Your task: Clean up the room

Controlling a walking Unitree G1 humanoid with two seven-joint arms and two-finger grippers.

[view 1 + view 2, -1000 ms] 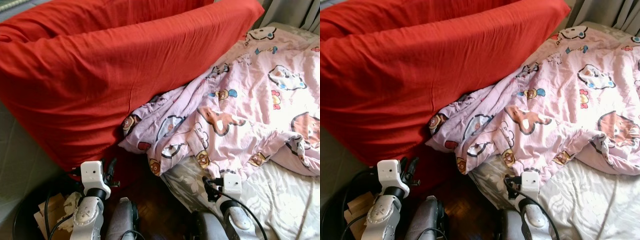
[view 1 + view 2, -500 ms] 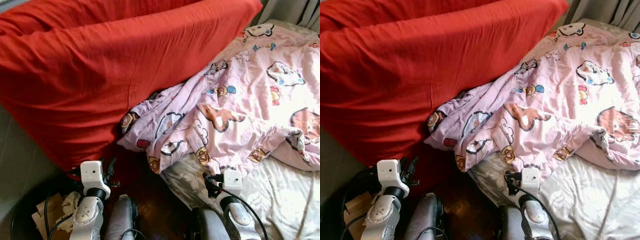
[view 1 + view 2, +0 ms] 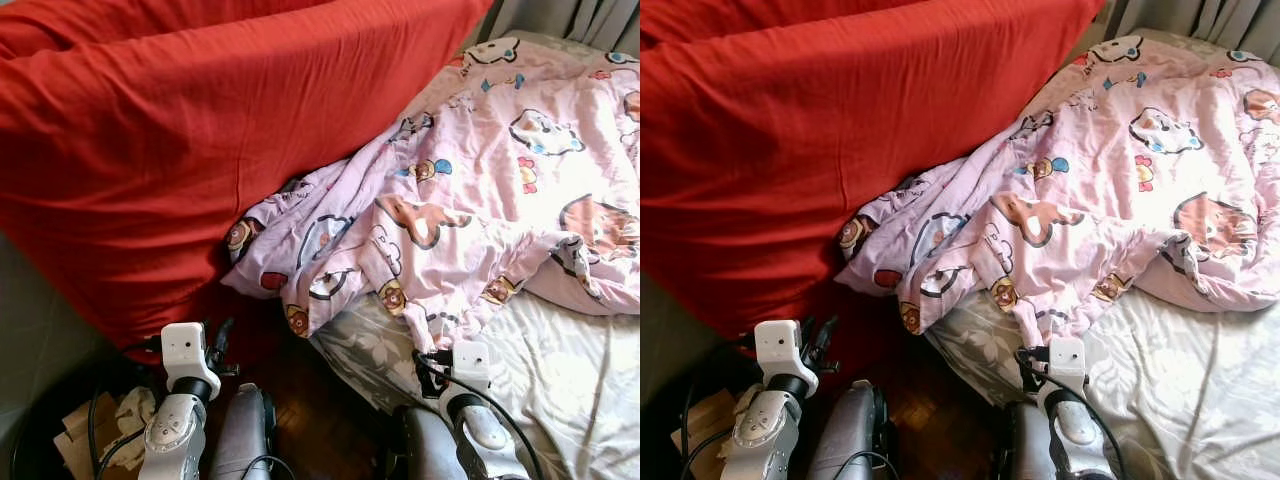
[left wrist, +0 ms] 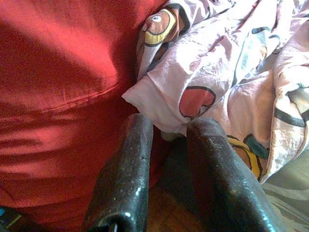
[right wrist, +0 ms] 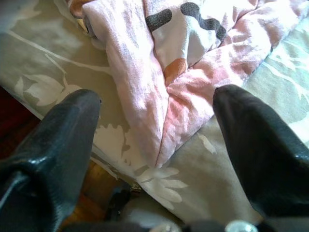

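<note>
The pink cartoon-print quilt [image 3: 470,190] lies rumpled across the bed, spreading from the upper right of the left eye frame down to a corner near lower centre, its long run slanting from upper right to lower left. That low corner lies on the pale floral sheet [image 3: 560,380], and it is the right gripper [image 5: 157,145] that sits nearest: in the right wrist view its jaws stand wide apart, released, with a folded pink tip of the quilt lying straight ahead between them, resting on the sheet. The left gripper [image 4: 169,159] is at lower left of the head views, beside the big red cushion [image 3: 200,140]; its jaws are nearly together with only a narrow gap and nothing held, pointing at another quilt corner tucked against the red fabric. My read is that the right arm has the cleaner reach. The head views give the whole spread of the quilt and the dark bin of paper scraps [image 3: 95,430] at bottom left; the wrist views alone give how each corner lines up with the jaws.
</note>
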